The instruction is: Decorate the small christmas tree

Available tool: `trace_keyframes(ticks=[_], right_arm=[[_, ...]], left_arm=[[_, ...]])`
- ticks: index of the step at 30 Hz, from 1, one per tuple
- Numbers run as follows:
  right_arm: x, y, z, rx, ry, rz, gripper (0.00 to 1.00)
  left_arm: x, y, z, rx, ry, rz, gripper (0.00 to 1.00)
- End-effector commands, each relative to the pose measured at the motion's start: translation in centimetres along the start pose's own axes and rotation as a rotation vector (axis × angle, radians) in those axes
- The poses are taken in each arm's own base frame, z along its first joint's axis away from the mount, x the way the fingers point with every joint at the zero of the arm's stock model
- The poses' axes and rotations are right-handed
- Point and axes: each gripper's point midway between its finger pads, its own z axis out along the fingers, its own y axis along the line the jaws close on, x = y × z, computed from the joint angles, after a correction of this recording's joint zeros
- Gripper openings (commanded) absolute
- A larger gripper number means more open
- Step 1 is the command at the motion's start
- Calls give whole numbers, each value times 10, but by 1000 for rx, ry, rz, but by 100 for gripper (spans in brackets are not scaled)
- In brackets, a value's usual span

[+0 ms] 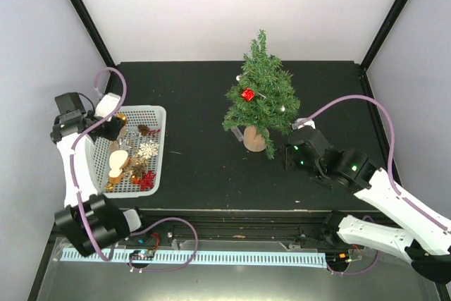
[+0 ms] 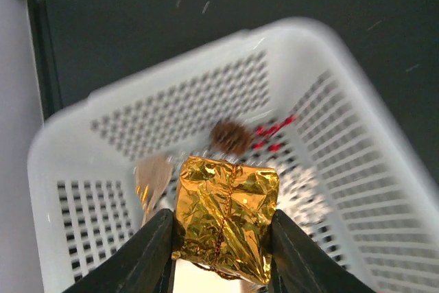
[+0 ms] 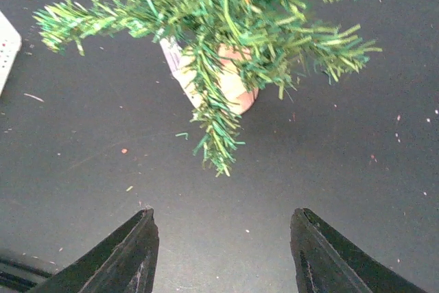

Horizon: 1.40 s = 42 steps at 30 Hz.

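Observation:
The small christmas tree (image 1: 261,93) stands upright on its tan stump base (image 1: 255,139) at the table's middle right, with a red ornament (image 1: 247,94) on it. Its lower branches (image 3: 206,12) and base (image 3: 230,84) show in the right wrist view. My right gripper (image 3: 223,238) is open and empty, low over the table just right of the tree (image 1: 296,151). My left gripper (image 2: 223,245) is shut on a gold foil gift-box ornament (image 2: 226,217), held above the white basket (image 2: 357,142). In the top view the left gripper (image 1: 113,123) is over the basket's far left corner.
The white perforated basket (image 1: 159,151) at the left holds several ornaments: a white snowflake (image 1: 147,150), a red one (image 1: 146,181), a brown pinecone (image 2: 230,136) and wooden pieces (image 1: 118,161). Black frame posts stand at the back corners.

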Motion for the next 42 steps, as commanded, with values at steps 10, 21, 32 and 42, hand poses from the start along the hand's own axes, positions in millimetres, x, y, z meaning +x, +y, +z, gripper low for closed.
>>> trace_keyframes(ticks=[10, 21, 32, 42], right_arm=[[-40, 194, -87, -759, -52, -133, 54], [-23, 246, -42, -602, 30, -214, 54], [25, 239, 77, -150, 131, -313, 57], [25, 251, 166, -61, 216, -229, 86]], left_arm=[[-77, -227, -203, 710, -543, 421, 45], [-67, -231, -183, 624, -517, 437, 44], [-76, -148, -130, 169, -427, 163, 67], [-77, -110, -131, 99, -427, -3, 74]])
